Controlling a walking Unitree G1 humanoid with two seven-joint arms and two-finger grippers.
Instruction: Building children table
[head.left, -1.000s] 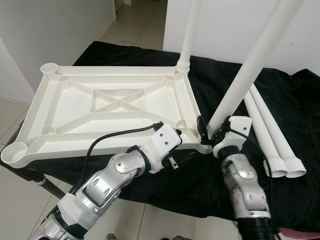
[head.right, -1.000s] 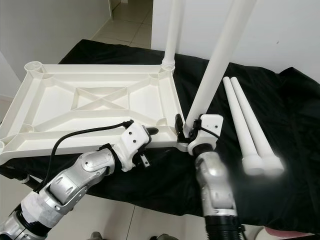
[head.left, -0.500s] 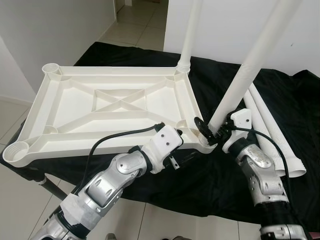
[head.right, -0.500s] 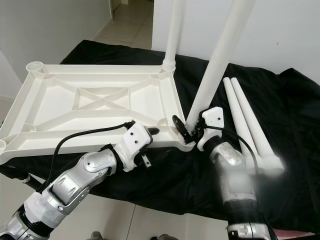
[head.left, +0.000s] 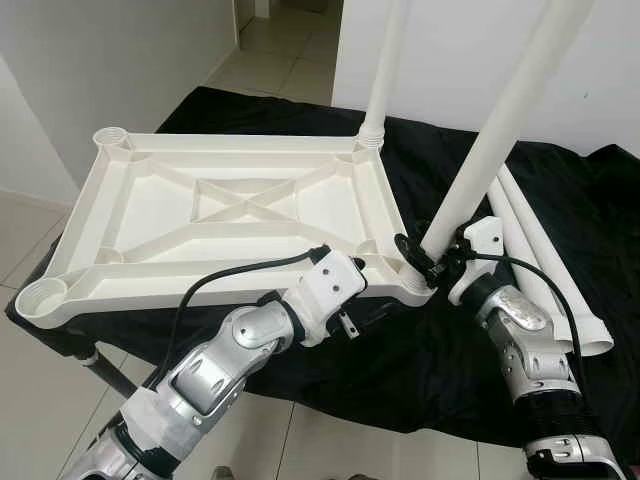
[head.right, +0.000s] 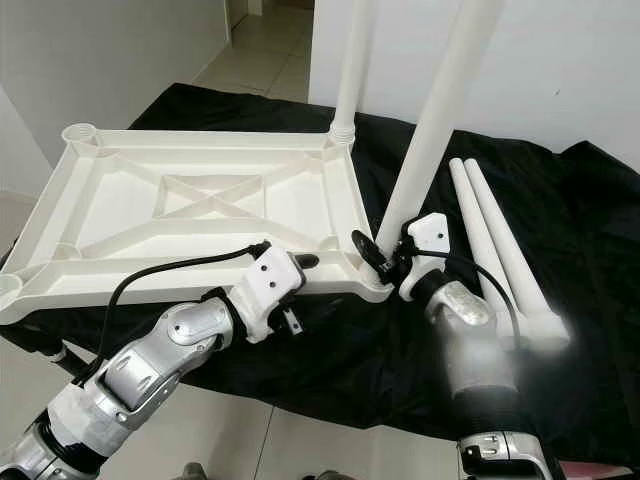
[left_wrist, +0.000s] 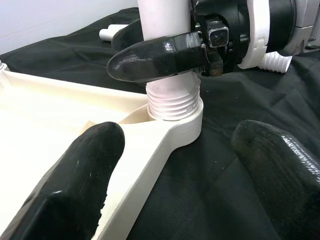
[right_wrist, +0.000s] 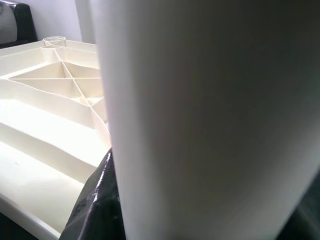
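Observation:
The white tabletop (head.left: 150, 215) lies upside down on a black cloth. One white leg (head.left: 383, 70) stands in its far right corner. A second leg (head.left: 500, 130) rises tilted from the near right corner socket (left_wrist: 180, 125), its threaded end (left_wrist: 175, 102) in the socket. My right gripper (head.left: 425, 258) is shut on this leg just above the thread; its finger (left_wrist: 160, 55) wraps the tube. My left gripper (head.right: 298, 290) is open at the tabletop's front rim beside that corner, one finger (left_wrist: 75, 180) over the rim, the other (left_wrist: 280, 175) over the cloth.
Two loose legs (head.left: 545, 270) lie side by side on the cloth (head.left: 600, 200) at the right. Empty sockets sit at the far left corner (head.left: 110, 138) and near left corner (head.left: 40, 298). Tiled floor (head.left: 30, 230) lies to the left, a white wall behind.
My right forearm has swung out to the right while its gripper stays on the leg at the corner. The left arm has held still. The view has shifted slightly.

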